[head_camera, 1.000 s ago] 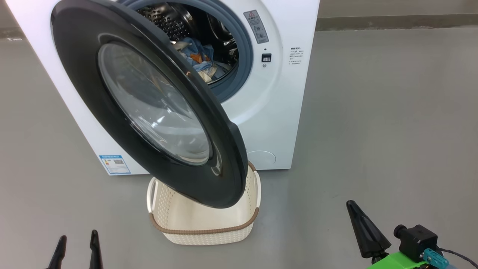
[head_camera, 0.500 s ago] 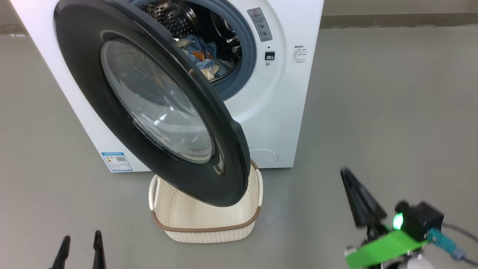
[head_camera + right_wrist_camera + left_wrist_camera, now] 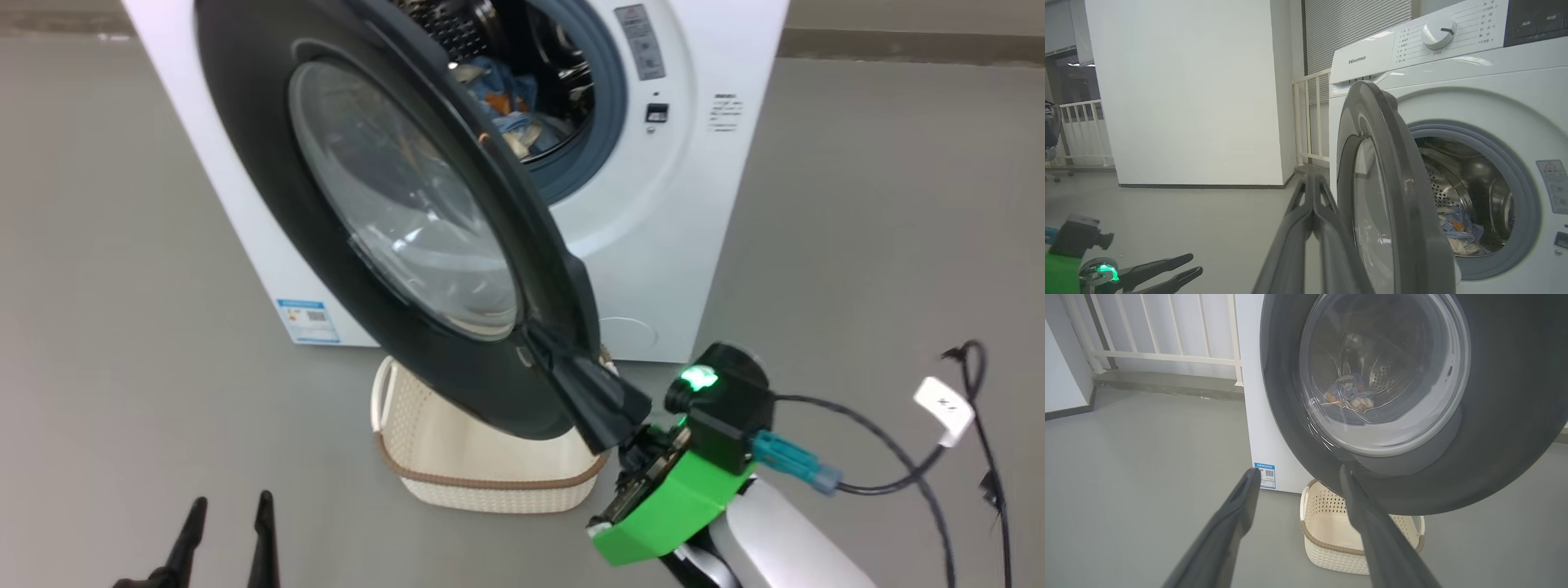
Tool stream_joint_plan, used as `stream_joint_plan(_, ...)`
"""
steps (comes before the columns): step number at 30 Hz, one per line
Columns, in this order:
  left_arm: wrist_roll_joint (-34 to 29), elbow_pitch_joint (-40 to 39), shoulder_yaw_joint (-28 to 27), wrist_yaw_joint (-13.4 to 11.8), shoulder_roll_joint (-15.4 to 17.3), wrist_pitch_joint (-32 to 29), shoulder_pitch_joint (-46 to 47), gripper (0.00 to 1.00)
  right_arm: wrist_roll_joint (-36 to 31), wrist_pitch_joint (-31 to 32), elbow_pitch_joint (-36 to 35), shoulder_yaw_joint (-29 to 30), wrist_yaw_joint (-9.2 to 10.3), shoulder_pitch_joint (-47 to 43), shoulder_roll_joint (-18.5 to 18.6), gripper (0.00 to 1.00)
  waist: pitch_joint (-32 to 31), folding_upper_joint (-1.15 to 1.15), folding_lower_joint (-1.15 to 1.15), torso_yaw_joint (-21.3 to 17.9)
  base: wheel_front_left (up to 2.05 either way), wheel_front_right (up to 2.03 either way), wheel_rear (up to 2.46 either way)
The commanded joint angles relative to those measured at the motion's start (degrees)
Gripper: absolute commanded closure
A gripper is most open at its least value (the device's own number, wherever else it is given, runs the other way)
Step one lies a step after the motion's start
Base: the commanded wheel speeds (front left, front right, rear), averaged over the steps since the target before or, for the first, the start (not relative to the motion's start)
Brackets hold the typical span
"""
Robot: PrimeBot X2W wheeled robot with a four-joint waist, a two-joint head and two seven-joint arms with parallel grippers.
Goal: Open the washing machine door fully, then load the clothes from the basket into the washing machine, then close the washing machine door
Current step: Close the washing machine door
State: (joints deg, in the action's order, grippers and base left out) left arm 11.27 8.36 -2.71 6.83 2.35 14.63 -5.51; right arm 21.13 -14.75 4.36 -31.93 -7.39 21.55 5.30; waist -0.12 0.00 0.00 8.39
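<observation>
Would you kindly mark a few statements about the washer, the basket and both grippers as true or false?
1. The clothes lie inside the drum of the washing machine. True.
2. The basket is full of laundry. False: the part of its inside that shows is bare.
3. The right gripper has its fingers spread wide. False: its fingers are pressed together, close beside the outer face of the washing machine door.
4. The left gripper is open. True.
5. The washing machine door is closed. False: it stands ajar, its lower edge over the basket.
</observation>
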Motion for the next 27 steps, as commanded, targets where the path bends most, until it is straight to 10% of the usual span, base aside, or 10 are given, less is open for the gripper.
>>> stream_joint_plan(1, 0.22, -1.14, -1.34, -0.11, 0.53, 0.37, 2.67, 0.0, 0.69, -0.25, -0.12, -1.1, -0.1, 0.64, -1.21, 1.0, 1.13, 0.0, 0.0, 1.58, 0.0, 0.0, 0.0)
stream_joint_plan(27, 4.35, -1.24, 2.1, -1.18, 0.53, 0.37, 7.98, 0.0, 0.06, -0.25, 8.81, 8.29, -0.1, 6.4, -2.14, 1.0, 13.1, 0.0, 0.0, 4.89, 0.0, 0.0, 0.0)
